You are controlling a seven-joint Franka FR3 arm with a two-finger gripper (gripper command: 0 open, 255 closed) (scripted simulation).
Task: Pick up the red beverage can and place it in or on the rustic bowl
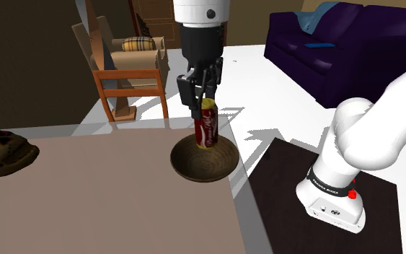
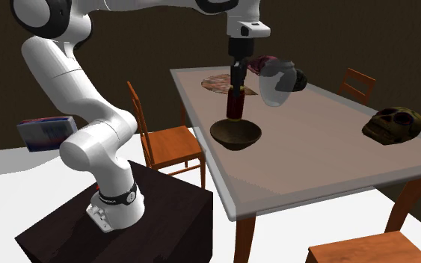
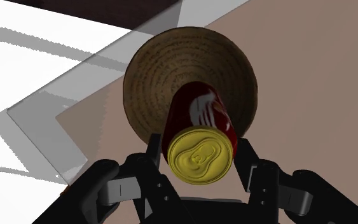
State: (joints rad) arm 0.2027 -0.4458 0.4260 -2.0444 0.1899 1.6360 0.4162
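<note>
A: Gripper status?

B: The gripper [image 1: 205,108] is clamped on the can [image 1: 207,130], one finger on each side near the top. In the wrist view the two fingers [image 3: 153,151] press against the can [image 3: 203,114] just below its yellow lid.

A: Can position?

B: Red, upright, directly over the middle of the bowl [image 1: 194,167]. In the shoulder view its base is at about rim level. I cannot tell whether it touches the bowl's floor. The second exterior view agrees: the can [image 2: 235,108] is centred above the bowl [image 2: 236,137].

A: Bowl?

B: Dark brown and round, on the table [image 1: 107,202] close to the table's corner. The wrist view shows the bowl [image 3: 152,70] beyond the can, with that corner beside it.

A: Surroundings?

B: Shoulder view: a skull [image 1: 3,153] at 9 o'clock of the bowl, well apart; a wooden chair [image 1: 129,79] at 11 o'clock; a dark sofa [image 1: 338,43] at 1 o'clock. Second exterior view: the skull [image 2: 394,123] at 3 o'clock of the bowl and a clear jug [image 2: 276,86] at 1 o'clock.
</note>
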